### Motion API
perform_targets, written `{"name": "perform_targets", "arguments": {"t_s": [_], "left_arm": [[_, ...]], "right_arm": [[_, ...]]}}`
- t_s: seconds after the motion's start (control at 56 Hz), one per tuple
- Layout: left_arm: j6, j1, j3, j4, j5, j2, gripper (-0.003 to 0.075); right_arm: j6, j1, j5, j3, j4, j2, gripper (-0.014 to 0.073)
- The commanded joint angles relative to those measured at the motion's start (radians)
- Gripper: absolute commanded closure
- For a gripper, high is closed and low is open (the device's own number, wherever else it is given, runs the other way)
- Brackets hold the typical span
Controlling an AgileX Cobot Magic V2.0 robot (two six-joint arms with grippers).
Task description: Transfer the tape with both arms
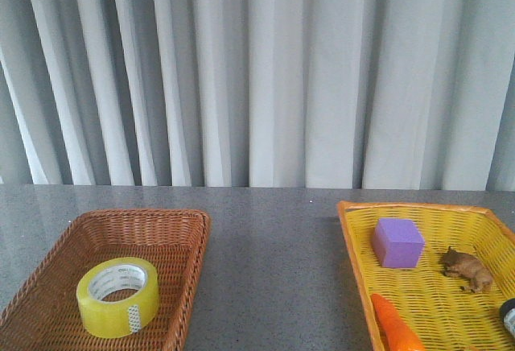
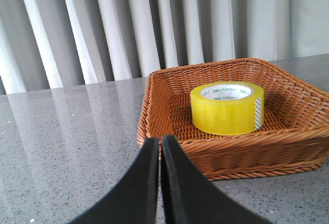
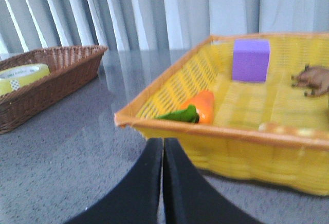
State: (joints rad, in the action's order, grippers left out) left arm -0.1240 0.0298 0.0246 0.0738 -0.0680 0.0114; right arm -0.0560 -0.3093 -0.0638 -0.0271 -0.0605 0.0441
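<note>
A wide roll of translucent yellow packing tape (image 1: 117, 296) lies flat, hole upward, inside a brown woven wicker basket (image 1: 181, 230) on the left part of the grey speckled table (image 1: 273, 270). Its white inner core carries green printing; in the left wrist view the word "deli" can be read on the core's rim (image 2: 227, 107), and a white patterned strip marks the tape's outer end on the roll's side. The rest of the print is too small to read.

To the right, well apart from the wicker basket, sits a yellow woven plastic tray with an orange rim (image 1: 348, 230). It holds a purple foam cube (image 1: 397, 242), a small brown animal figure (image 1: 467, 269) and an orange toy carrot with green leaves (image 1: 396, 327). At the tray's right edge a dark round object (image 1: 508, 315) is cut off by the picture.

The left gripper (image 2: 160, 141) has its two black fingers pressed together with nothing between them, just before the wicker basket's near rim. The right gripper (image 3: 163, 142) is likewise clenched on nothing, before the yellow tray's near wall. Neither arm shows in the front view. Pale pleated curtains (image 1: 265, 69) hang behind the table.
</note>
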Motion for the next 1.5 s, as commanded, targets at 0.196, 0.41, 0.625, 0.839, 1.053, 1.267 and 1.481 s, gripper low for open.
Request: {"name": "perform_targets", "arguments": {"t_s": [0.196,0.41,0.625,0.839,1.053,1.267,1.481], "left_arm": [[0.009,0.000,-0.008,0.010,0.068,0.015,0.0725],[0.009,0.000,-0.009,0.010,0.068,0.015,0.0725],[0.009,0.000,-0.009,0.010,0.068,0.015,0.0725],[0.009,0.000,-0.009,0.010,0.068,0.015,0.0725],[0.009,0.000,-0.009,0.010,0.068,0.015,0.0725],[0.009,0.000,-0.009,0.010,0.068,0.015,0.0725],[0.009,0.000,-0.009,0.010,0.068,0.015,0.0725]], "right_arm": [[0.118,0.054,0.076,-0.004,0.002,-0.066,0.0598],[0.037,0.146,0.077,-0.004,0.008,-0.066,0.0598],[0.015,0.248,0.077,-0.004,0.008,-0.066,0.0598],[-0.030,0.316,0.075,-0.004,0.084,-0.066,0.0598],[-0.001,0.316,0.064,-0.004,0.107,-0.066,0.0598],[-0.010,0.394,0.050,-0.004,0.055,-0.066,0.0598],[-0.009,0.404,0.050,-0.004,0.061,-0.066,0.0598]]}}
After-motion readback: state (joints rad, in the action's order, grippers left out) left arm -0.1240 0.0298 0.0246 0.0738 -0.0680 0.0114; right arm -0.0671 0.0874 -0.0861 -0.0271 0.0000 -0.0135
